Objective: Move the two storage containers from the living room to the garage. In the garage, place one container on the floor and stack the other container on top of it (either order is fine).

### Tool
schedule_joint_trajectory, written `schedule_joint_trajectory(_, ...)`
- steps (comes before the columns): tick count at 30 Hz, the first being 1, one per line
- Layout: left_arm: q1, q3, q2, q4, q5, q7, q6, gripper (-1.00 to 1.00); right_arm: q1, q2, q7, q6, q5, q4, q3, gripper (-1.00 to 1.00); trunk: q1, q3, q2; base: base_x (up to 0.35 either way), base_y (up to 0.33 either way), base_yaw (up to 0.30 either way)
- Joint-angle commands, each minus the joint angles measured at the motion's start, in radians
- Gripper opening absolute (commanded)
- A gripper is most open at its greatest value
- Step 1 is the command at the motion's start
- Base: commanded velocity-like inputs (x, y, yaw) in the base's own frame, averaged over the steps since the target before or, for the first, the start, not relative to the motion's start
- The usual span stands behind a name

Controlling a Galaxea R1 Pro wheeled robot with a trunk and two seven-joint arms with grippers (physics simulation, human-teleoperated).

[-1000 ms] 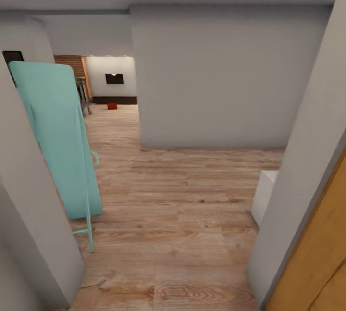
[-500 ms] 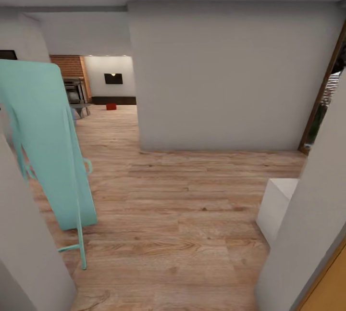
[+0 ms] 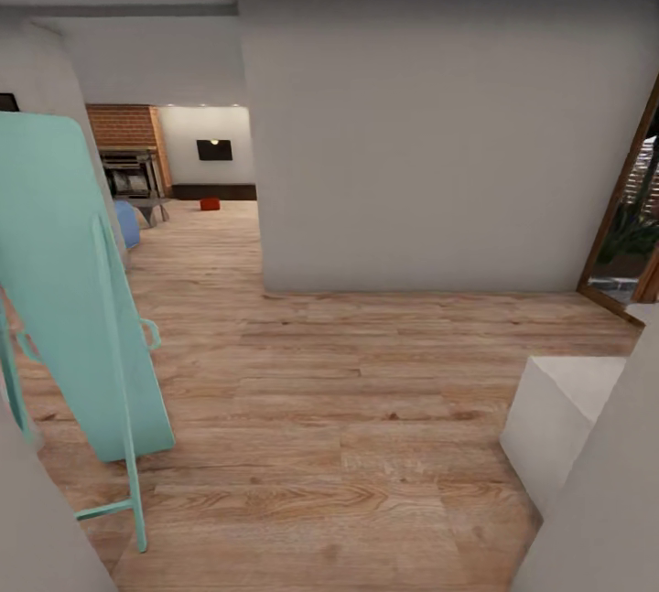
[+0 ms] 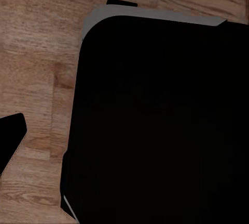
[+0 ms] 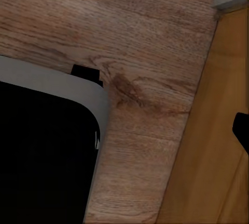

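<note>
One small orange-red storage container (image 3: pixel 210 203) shows far off in the upper left of the head view, sitting on the light wood plank floor (image 3: pixel 366 409) of the living room (image 3: pixel 197 171). It lies just in front of a long dark low bench (image 3: pixel 215 192) that runs along the white back wall, below a black flat TV (image 3: pixel 214 150). Left of it stands a red-brick fireplace (image 3: pixel 128 139), and a blue rounded object (image 3: pixel 125 222) rests on the planks nearer the camera. A broad grey-white wall (image 3: pixel 439 144) fills the middle and upper right of the frame. At the left edge leans a tall turquoise panel on a thin turquoise frame (image 3: pixel 73 299). A white block (image 3: pixel 558 418) sits at lower right, and a dark brown door frame (image 3: pixel 622 189) stands at the right edge above a grey wall. Both wrist views look down on wood planks beside a dark rounded body with a grey rim (image 4: pixel 155 120); whether either end effector is wide or narrow cannot be told.
</note>
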Motion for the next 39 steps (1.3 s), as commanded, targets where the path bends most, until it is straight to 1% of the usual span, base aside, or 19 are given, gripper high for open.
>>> schedule_joint_trajectory(1,0.000,0.000,0.000,-0.001,0.006,0.000,-0.002,1.00,-0.001,0.000,-0.001,-0.006,-0.007,0.003,0.008,1.00,0.001,-0.001,0.000,0.324,0.000,0.000)
schedule_joint_trajectory(12,0.000,0.000,-0.001,-0.001,0.006,0.000,-0.003,1.00,-0.001,0.000,0.000,-0.009,-0.007,0.003,0.009,1.00,0.001,-0.001,0.000,0.324,0.000,0.086)
schedule_joint_trajectory(39,0.000,0.000,0.000,0.000,0.006,0.000,-0.002,1.00,-0.001,-0.002,-0.003,-0.007,-0.007,0.003,0.010,1.00,0.001,-0.001,0.000,0.324,0.000,0.002)
